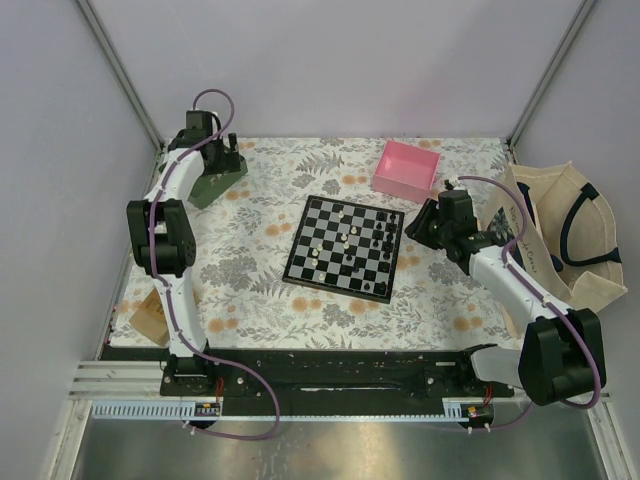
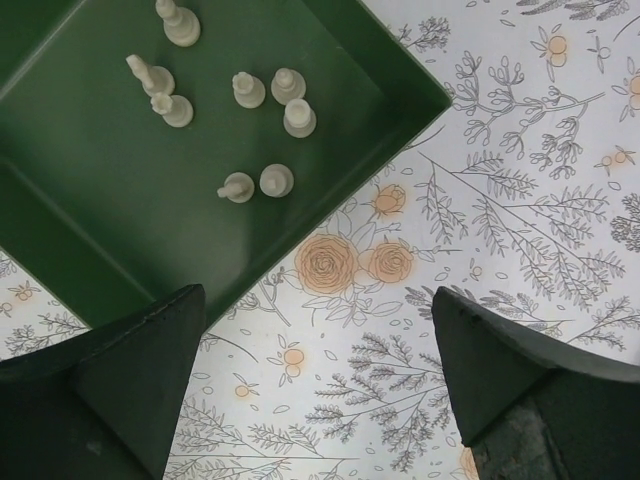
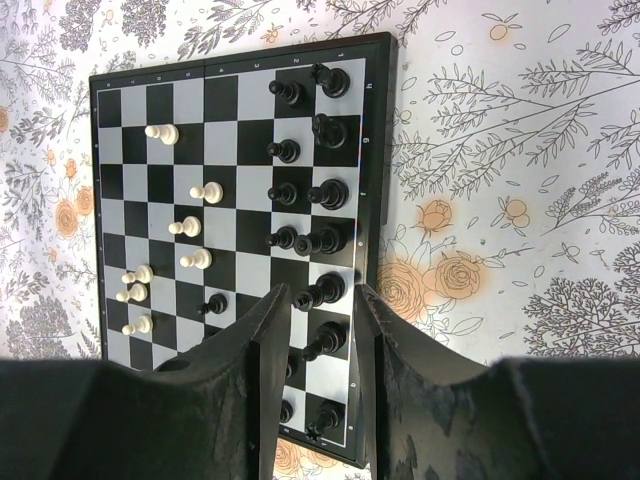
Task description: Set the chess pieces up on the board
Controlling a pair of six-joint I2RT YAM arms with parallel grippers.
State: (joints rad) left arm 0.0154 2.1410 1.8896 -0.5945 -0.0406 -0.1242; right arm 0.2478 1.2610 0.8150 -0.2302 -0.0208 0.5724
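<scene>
Only my left gripper is moving. Nearest, my right gripper (image 3: 320, 297) is hovering over the black side of the board (image 3: 240, 215), jaws parted narrowly and clamping nothing that I can see. Black pieces (image 3: 330, 190) are standing in 2 ragged files just beyond its fingertips, and a few white pieces (image 3: 160, 132) are sitting scattered on the other half. I am judging this as the picking step, mid-task. Farther back, my left gripper (image 2: 317, 300) is hanging wide open and empty beside the green tray (image 2: 100, 220), where 8 cream pieces (image 2: 298, 117) are waiting, all standing upright. Next I am needing to descend squarely on 1 piece and pinch it. Floral cloth (image 2: 520, 200) is covering the table. A pink box (image 1: 405, 170) is sitting beyond the board, a tote bag (image 1: 560, 240) is lying off to the right, and pale walls are enclosing everything.
</scene>
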